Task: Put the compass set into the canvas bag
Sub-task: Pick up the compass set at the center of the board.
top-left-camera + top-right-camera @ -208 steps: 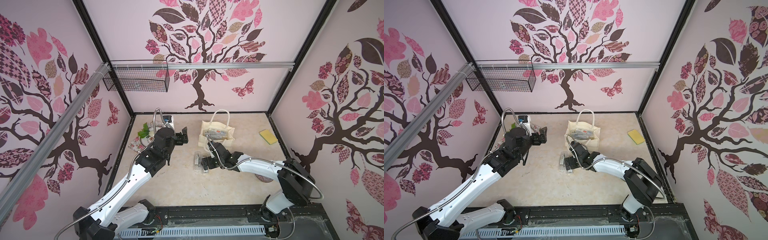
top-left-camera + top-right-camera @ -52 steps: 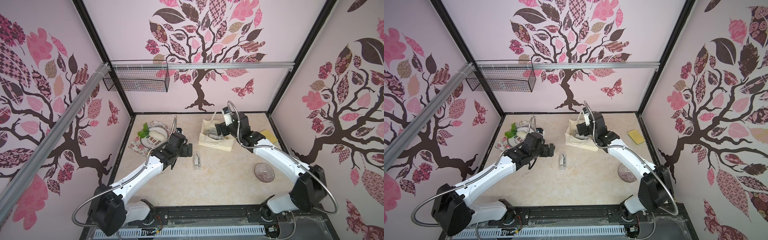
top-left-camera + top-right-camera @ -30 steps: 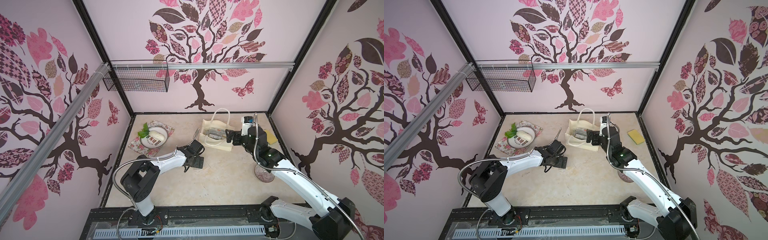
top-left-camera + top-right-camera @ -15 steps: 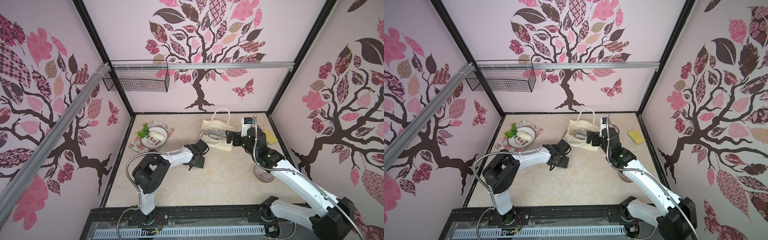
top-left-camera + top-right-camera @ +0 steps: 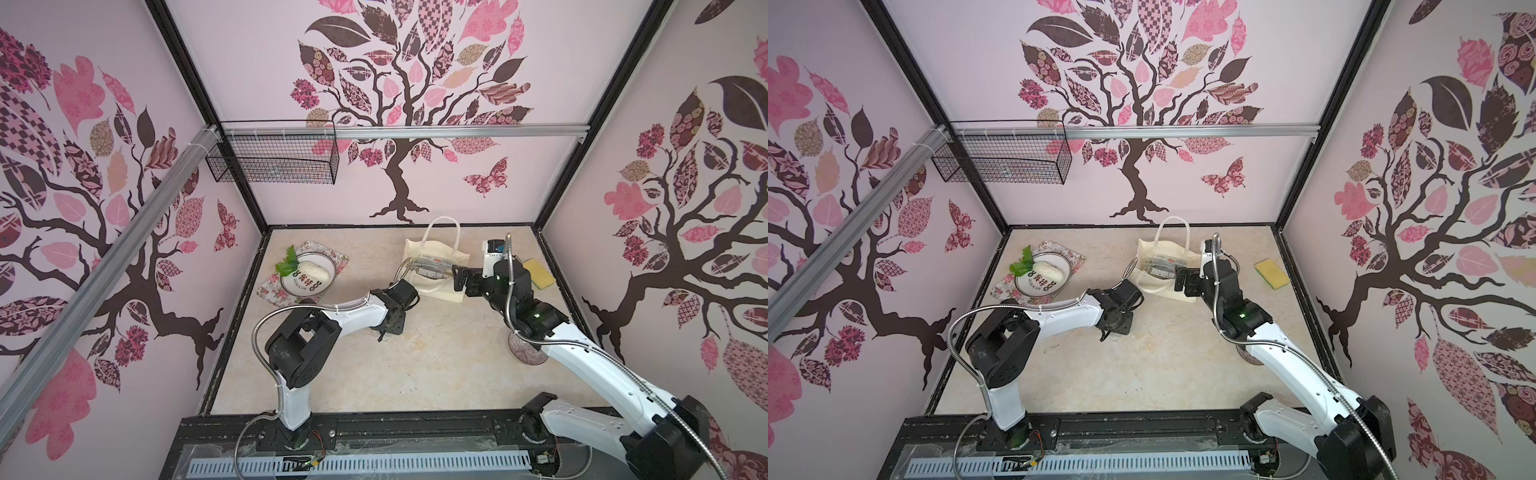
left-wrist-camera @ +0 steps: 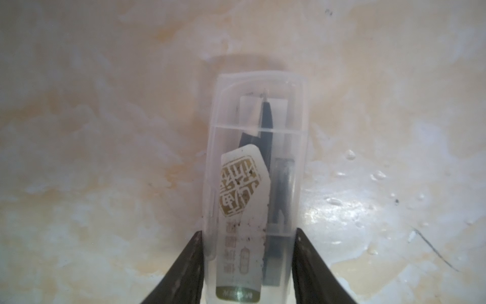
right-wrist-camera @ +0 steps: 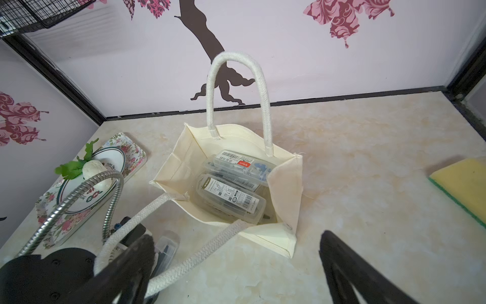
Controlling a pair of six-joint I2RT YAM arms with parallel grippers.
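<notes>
- Marbled beige worktop [image 5: 415, 374] inside a booth of black frame posts [image 5: 185, 62] and pale pink walls [image 5: 270, 62] with tree, leaf and butterfly decals.
- High on the back wall, an aluminium rail [image 5: 457, 132] with a black wire basket [image 5: 274, 158] at one end.
- Toward the left arm's side, a floral tray [image 5: 338, 258] under a white plate [image 5: 307, 284] with a white vegetable [image 5: 316, 271] and green leaves [image 5: 286, 266]; on the right arm's side, a yellow sponge [image 5: 538, 274].
- Near the back, the canvas bag [image 5: 438, 291], upright, mouth open, one handle raised, the other flopped forward; clear cases [image 7: 231, 200] inside.
- Flat on the worktop, outside the bag and near its front corner on the left arm's side, the compass set [image 6: 255, 184] in a clear case.
- Down over one end of that case, the left tool [image 6: 249, 234], closed narrow onto it, one dark finger against each long side.
- Just in front of the bag's mouth, the right tool [image 7: 236, 238], spread wide, holding nothing; flopped handle close by one finger, contact impossible to judge.
- In both top views, compass set almost wholly hidden beneath the left wrist.
- In the left wrist view, case's near end cut off by the frame edge, label print too blurred to read.
- Patterned glass dish [image 5: 523, 353] partly hidden behind the right arm.
</notes>
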